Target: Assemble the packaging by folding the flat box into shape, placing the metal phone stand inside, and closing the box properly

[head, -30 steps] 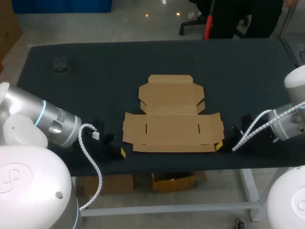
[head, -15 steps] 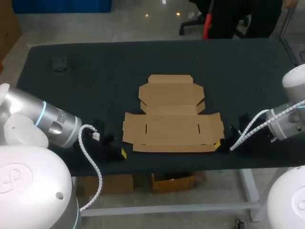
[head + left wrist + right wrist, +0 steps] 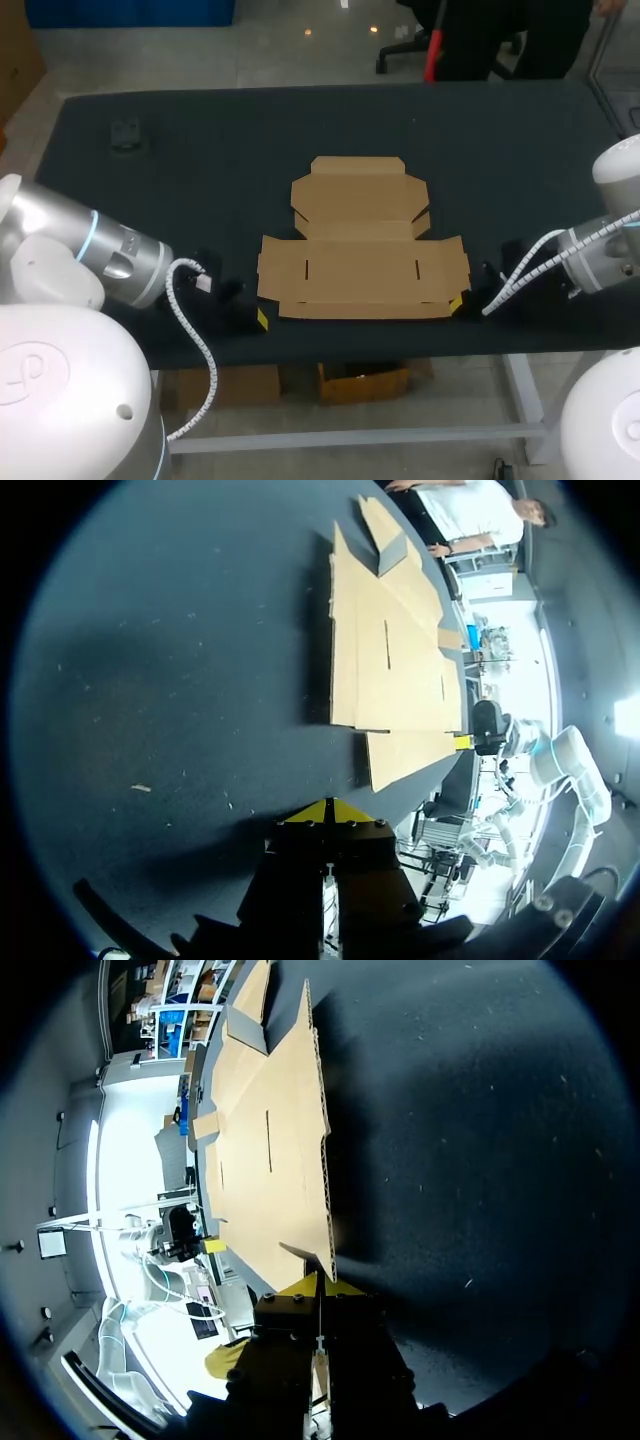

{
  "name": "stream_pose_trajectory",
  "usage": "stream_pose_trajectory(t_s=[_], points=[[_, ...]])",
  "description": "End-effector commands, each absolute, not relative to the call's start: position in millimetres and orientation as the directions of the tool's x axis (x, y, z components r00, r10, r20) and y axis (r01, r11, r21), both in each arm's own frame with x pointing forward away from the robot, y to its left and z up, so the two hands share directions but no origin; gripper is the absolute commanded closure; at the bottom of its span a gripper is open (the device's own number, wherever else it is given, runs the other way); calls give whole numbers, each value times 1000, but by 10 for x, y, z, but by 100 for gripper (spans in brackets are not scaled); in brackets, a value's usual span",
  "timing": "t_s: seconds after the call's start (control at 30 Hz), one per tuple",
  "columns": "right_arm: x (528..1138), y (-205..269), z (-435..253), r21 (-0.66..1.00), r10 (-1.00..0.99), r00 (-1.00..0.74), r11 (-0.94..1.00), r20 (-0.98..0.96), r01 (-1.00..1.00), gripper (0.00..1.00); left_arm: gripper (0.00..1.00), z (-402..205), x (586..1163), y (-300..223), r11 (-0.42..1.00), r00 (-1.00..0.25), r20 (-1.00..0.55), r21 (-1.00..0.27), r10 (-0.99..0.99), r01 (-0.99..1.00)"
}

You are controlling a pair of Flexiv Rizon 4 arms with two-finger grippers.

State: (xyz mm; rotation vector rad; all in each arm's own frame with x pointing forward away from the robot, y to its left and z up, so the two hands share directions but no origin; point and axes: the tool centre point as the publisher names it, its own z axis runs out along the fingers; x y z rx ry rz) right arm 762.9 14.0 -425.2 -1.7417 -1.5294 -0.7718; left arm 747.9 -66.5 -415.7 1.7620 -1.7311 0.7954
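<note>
The flat brown cardboard box [image 3: 362, 240] lies unfolded in the middle of the black table [image 3: 200, 180]. It also shows ahead of each gripper as the cardboard [image 3: 390, 660] and the cardboard [image 3: 275, 1150]. My left gripper [image 3: 261, 319] rests shut near the front edge, a short way left of the box's front left corner. My right gripper [image 3: 457, 304] is shut, its yellow tips [image 3: 318, 1286] right at the box's front right corner. The left yellow tips [image 3: 330, 811] are pressed together with nothing between them. A small dark object [image 3: 126, 134], maybe the phone stand, sits at the far left.
The table's front edge runs just below both grippers. Bare black tabletop surrounds the box on the left, the right and behind it.
My right gripper crept slightly left, up to the box's front right corner. My left gripper edged a little toward the box. The cardboard has not moved.
</note>
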Motion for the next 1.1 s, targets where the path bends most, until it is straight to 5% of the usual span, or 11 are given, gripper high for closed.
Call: stream_pose_trajectory(t_s=[0.03,1.1], points=[[7628,133,-4256,-111,582,133,-75,802,991,100,100,-4179,7524,-706,-22,0,736,-19,-677,-1000],[7640,122,-4261,-110,586,133,-75,799,991,100,100,-4198,7673,-787,-58,47,730,10,-682,-998]])
